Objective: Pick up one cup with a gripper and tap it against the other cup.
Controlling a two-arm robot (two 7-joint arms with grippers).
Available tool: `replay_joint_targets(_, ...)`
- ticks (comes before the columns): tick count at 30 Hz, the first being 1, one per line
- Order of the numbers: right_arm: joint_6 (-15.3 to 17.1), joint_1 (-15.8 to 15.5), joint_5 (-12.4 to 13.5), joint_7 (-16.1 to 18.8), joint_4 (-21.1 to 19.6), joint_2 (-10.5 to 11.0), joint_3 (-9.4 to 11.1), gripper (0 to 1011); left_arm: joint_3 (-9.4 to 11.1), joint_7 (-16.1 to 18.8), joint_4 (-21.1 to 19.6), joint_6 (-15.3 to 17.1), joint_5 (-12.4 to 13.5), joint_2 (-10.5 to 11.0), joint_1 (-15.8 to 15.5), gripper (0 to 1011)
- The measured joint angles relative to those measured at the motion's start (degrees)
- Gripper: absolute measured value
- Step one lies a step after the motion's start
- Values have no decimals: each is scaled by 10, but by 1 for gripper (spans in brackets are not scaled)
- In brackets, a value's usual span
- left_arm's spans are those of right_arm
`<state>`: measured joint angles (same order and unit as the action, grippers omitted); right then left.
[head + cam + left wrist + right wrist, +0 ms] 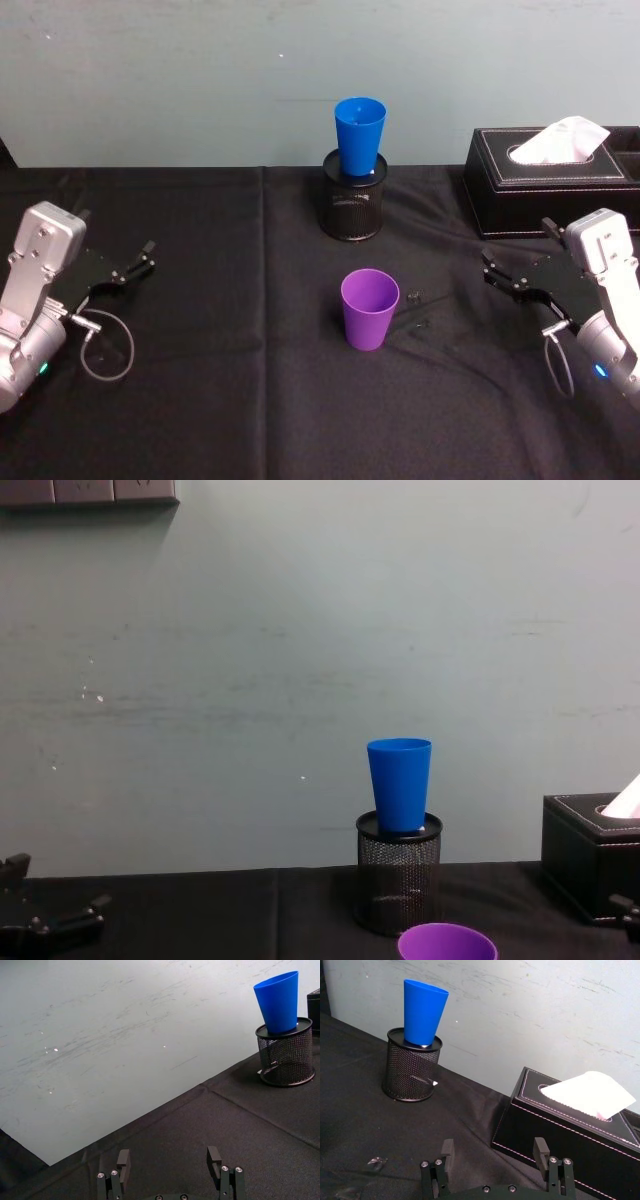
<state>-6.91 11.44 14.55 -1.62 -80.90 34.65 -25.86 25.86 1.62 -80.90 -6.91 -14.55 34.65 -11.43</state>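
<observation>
The left black two-fingered gripper (136, 264) hovers above the black tablecloth (250, 390) at the left edge, jaws apart and holding nothing. In its wrist view the two fingers (123, 1160) stand wide with bare cloth between them.

Mid-table, the purple plastic tapered tumbler (368, 310) stands upright, mouth up, well apart from both arms. It looks light and thin-walled — stiff enough to hold, but probably smooth and springy at the rim. A moderate squeeze across the middle of the wall should serve, since the widening above helps keep it from slipping down.

Behind it, the bright blue plastic tumbler (359, 135) sits upright with its base on the flat, closed top of a black mesh pen holder (352, 208) — merely perched, so a gentle tap seems wise.

Right of that is a black tissue box (550, 185). Just before it is the right black gripper (492, 272), jaws likewise spread and empty.
</observation>
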Motion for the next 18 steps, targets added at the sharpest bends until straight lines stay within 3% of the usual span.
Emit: replay_joint_targets(18, 0, 0, 0, 0, 0, 0, 0, 1003, 0, 0, 0, 0, 0, 0, 0, 1000)
